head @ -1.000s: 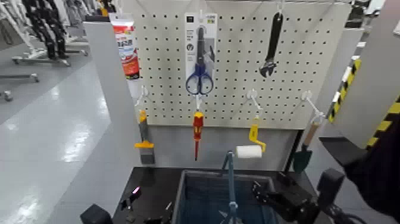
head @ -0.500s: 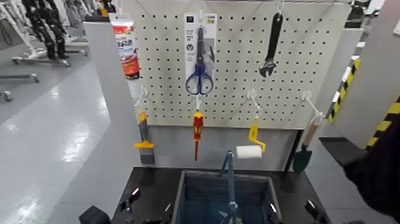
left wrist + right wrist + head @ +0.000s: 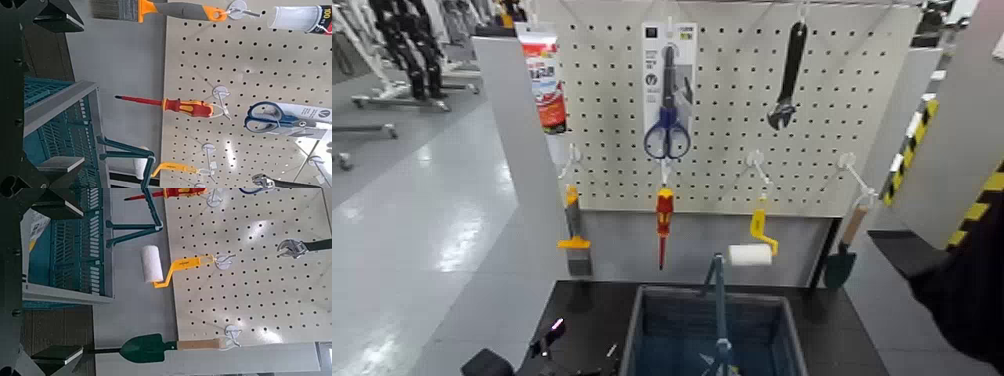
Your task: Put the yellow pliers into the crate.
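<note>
The crate [image 3: 712, 335] is a grey-blue bin with a ribbed blue inside and an upright centre handle [image 3: 717, 295], standing on the black table below the pegboard. In the right wrist view a white card with a yellow patch [image 3: 33, 231] lies inside the crate [image 3: 74, 247]; it looks like the yellow pliers' card, and the rest is hidden. My right gripper [image 3: 59, 278] is open and empty, drawn back from the crate and out of the head view. My left gripper [image 3: 580, 340] is open and empty, low beside the crate's left wall, and also shows in the left wrist view [image 3: 63, 90].
On the pegboard hang blue scissors [image 3: 667, 125], a black wrench [image 3: 789, 75], a red screwdriver [image 3: 664, 220], a yellow-handled paint roller [image 3: 752, 245], a yellow-and-grey paint brush [image 3: 574, 235] and a trowel [image 3: 844, 255]. A yellow-black striped post [image 3: 972, 215] stands to the right.
My right gripper was over the crate's right side a second ago and has pulled back out of the head view. The left gripper has hardly moved.
</note>
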